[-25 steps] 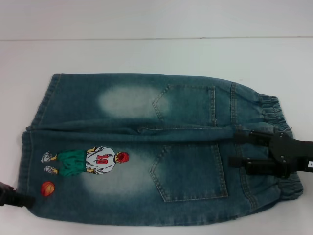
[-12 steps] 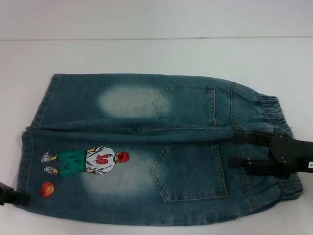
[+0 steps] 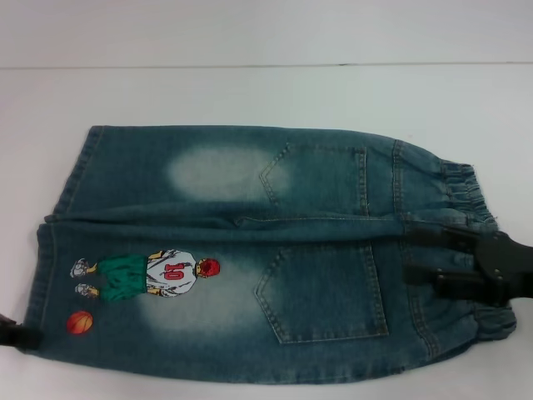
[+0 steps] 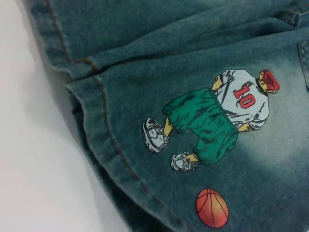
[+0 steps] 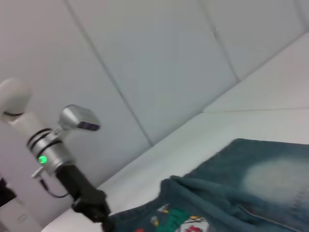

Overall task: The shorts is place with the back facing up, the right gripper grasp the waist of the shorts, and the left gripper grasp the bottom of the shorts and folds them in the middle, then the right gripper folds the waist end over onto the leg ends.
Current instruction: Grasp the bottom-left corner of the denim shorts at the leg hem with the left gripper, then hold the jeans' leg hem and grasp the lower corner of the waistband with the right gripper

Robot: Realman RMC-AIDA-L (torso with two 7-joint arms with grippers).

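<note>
Since a second ago the shorts [image 3: 250,254] have kept their place, flat and back up on the white table [image 3: 250,92], while both arms have drawn outward. The right gripper [image 3: 429,258] has slid toward the waist's outer edge, and the left gripper [image 3: 21,335] has slipped almost out of the head view beside the leg ends [image 3: 50,258].

The denim is thick, washed blue with pale faded patches, two stitched back pockets and orange seam thread. The waist [image 3: 466,242] is a darker ruched elastic band, puckered under the right gripper, whose black fingers [image 3: 441,283] lie spread over it. The near leg's hem is curved and rumpled. Near it sits the printed figure [image 4: 217,116] in green shorts and a red cap, with an orange ball [image 4: 211,208] beside it. The left gripper's jaws are nearly shut on the hem.
</note>
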